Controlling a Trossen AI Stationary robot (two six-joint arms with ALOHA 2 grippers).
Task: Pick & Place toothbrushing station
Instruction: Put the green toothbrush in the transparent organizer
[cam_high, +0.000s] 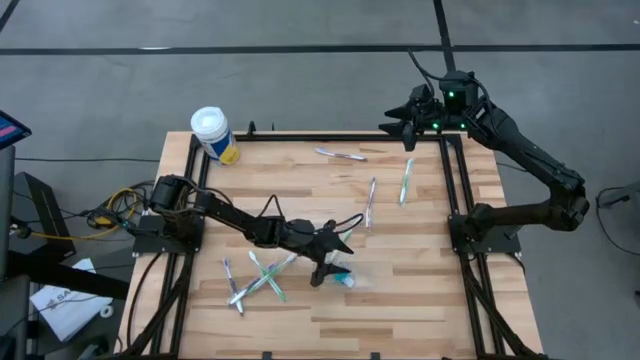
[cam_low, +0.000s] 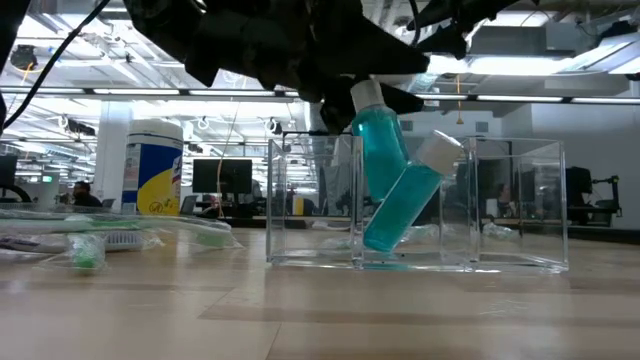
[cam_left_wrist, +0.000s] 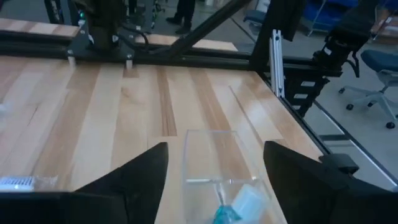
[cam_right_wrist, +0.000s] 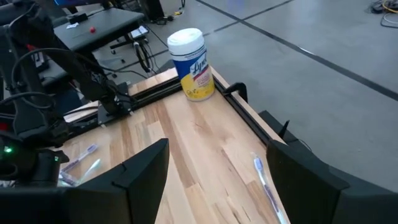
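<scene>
Lower centre of the high view: clear cup (cam_high: 345, 281) on the desk (cam_high: 400, 300), two teal tubes (cam_low: 390, 180) inside. Left tool (cam_high: 333, 262) is spread above it; right tool (cam_high: 395, 127), also spread, is parked upper right. Light, slippery, brittle plastic is judged; the rim should be gripped.

Teal-blue tubes (cam_low: 385, 165) — white caps, clear cup (cam_low: 310, 200), yellow-labelled white canister (cam_high: 214, 134)

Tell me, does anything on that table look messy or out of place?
Yes. Toothbrushes lie scattered flat across the table rather than in the clear holder. Inside it, two teal tubes lean crossed against each other instead of standing straight.
</scene>
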